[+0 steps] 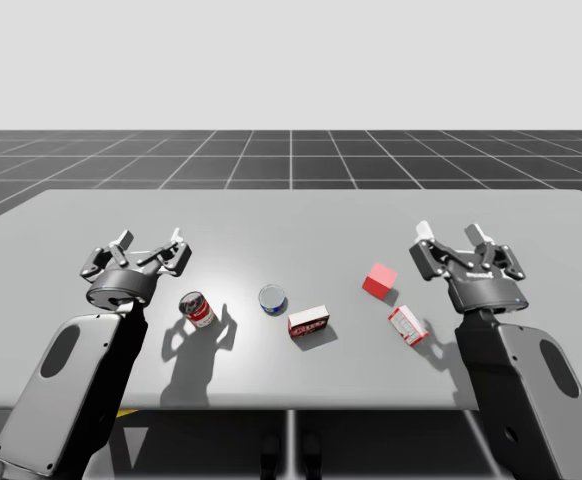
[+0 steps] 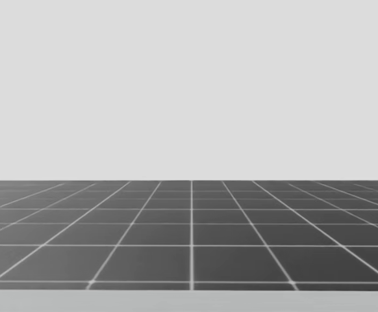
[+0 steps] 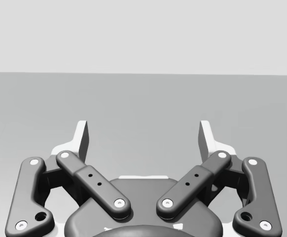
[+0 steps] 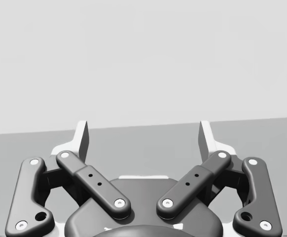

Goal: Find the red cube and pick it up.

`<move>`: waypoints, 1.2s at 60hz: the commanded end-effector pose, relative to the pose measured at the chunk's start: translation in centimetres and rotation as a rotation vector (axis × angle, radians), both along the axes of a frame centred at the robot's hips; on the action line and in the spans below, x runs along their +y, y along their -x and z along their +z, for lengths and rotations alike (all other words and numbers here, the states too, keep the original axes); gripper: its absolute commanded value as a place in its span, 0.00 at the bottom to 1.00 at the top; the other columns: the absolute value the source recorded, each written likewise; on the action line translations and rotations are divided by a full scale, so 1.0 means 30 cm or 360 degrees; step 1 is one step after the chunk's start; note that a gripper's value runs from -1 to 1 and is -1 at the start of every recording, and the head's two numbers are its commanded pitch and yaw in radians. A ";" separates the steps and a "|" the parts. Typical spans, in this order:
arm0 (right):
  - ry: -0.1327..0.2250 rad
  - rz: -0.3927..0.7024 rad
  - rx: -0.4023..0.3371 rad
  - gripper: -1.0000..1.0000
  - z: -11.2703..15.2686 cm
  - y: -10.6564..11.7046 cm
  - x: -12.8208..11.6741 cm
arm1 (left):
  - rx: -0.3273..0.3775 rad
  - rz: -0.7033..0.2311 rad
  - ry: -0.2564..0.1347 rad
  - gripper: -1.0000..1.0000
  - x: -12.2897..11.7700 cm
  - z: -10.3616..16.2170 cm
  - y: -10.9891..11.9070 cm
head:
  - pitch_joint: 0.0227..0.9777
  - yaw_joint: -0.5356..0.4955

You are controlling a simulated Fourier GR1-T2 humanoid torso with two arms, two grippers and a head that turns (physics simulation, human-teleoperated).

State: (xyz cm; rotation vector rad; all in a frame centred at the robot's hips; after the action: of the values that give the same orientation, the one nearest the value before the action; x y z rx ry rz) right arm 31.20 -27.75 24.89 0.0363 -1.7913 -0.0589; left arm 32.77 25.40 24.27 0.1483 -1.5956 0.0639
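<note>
The red cube rests on the grey table, right of the middle. My right gripper hovers open a short way to the cube's right and a little behind it, nothing between its fingers. Over the table's left side my left gripper is open too and holds nothing. In the left wrist view the left gripper faces bare tabletop. In the right wrist view the right gripper points past the table's far edge.
A red and white can lies near my left arm. A blue-rimmed can stands at mid-table. A red and white box lies beside it, and another lies in front of the cube.
</note>
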 end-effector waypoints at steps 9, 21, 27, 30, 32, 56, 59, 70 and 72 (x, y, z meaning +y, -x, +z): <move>-0.0015 0.0035 0.0103 0.00 -0.010 0.000 0.003 | 0.0007 0.0002 -0.0004 0.00 -0.002 -0.001 0.002 | 0.06 0.53; -0.0025 0.0074 0.0105 0.00 -0.013 -0.001 0.002 | 0.0016 0.0009 -0.0015 0.00 -0.002 -0.003 0.001 | 0.16 0.52; -0.0027 0.0076 0.0106 0.00 -0.013 -0.002 0.001 | 0.0020 0.0009 -0.0020 0.00 -0.002 -0.004 0.000 | 0.25 0.52; -0.0025 0.0072 0.0108 0.00 -0.014 -0.003 0.001 | 0.0021 0.0011 -0.0023 0.00 -0.002 -0.005 -0.001 | 0.31 0.51; -0.0024 0.0074 0.0110 0.00 -0.014 -0.003 0.001 | 0.0023 0.0011 -0.0025 0.00 -0.002 -0.005 -0.001 | 0.34 0.51; -0.0005 0.0064 0.0125 0.00 -0.019 -0.006 0.000 | 0.0028 0.0001 -0.0059 0.00 -0.011 -0.008 -0.002 | 0.67 0.41; -0.0004 0.0064 0.0126 0.00 -0.020 -0.007 0.000 | 0.0031 -0.0002 -0.0059 0.00 -0.012 -0.008 -0.001 | 0.70 0.38; -0.0009 0.0064 0.0127 0.00 -0.020 -0.008 -0.001 | 0.0034 -0.0019 -0.0064 0.00 -0.022 -0.010 0.000 | 0.79 0.24; -0.0009 0.0064 0.0128 0.00 -0.020 -0.008 -0.001 | 0.0035 -0.0023 -0.0065 0.00 -0.024 -0.011 -0.001 | 0.80 0.21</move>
State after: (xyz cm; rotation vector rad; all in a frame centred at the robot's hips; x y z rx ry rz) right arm 31.40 -27.76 24.32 0.0730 -1.7108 -0.0355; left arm 32.77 24.95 24.02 0.1731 -1.5778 0.0270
